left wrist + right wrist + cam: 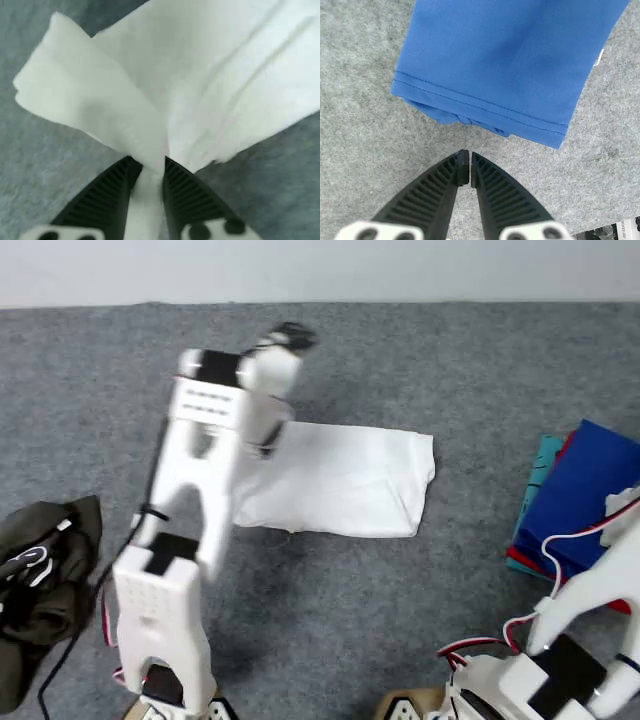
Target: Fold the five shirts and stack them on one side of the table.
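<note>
Your left gripper [148,172] is clamped on the white shirt [340,480], mid-table, at its left edge.
Right gripper [470,167] — tips together, empty — hangs just beside the blue shirt [585,490] at right.

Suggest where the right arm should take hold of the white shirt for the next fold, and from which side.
Probably a corner of the end opposite the left gripper, which is shut on the white shirt at its other end. That end lies flat and straight-edged, apart from the blue shirt, so the right gripper, shut and empty, could come in low from its own side.
</note>
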You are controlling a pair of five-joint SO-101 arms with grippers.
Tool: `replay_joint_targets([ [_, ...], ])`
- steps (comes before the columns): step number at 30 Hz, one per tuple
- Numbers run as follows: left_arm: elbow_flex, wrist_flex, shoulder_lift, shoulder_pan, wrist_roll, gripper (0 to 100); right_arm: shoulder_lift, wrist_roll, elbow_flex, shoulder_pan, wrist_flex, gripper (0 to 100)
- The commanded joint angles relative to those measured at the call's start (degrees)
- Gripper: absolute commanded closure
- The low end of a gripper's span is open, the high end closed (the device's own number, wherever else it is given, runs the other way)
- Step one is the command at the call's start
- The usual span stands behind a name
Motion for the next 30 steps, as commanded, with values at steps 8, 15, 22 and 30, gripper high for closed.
replay_joint_targets([
  [8, -0.57, -9.05, -5.45, 14.24, 6.42, 99, -2.51, -0.35, -1.58, -0.48, -0.84, 98.3],
  [15, -0.48, -14.15, -4.57, 18.11, 6.42, 99, -3.03, -0.35, 4.22, -0.40, -3.38, 98.3],
  [22, -1.10, -14.15, 5.01, 20.31, 6.42, 92, -3.03, -0.35, 4.40, -0.57, -4.35, 98.3],
  [30, -12.88, -5.36, 6.51, 18.02, 10.46, 80, -3.03, -0.35, 4.40, -0.48, -4.09, 98.3],
])
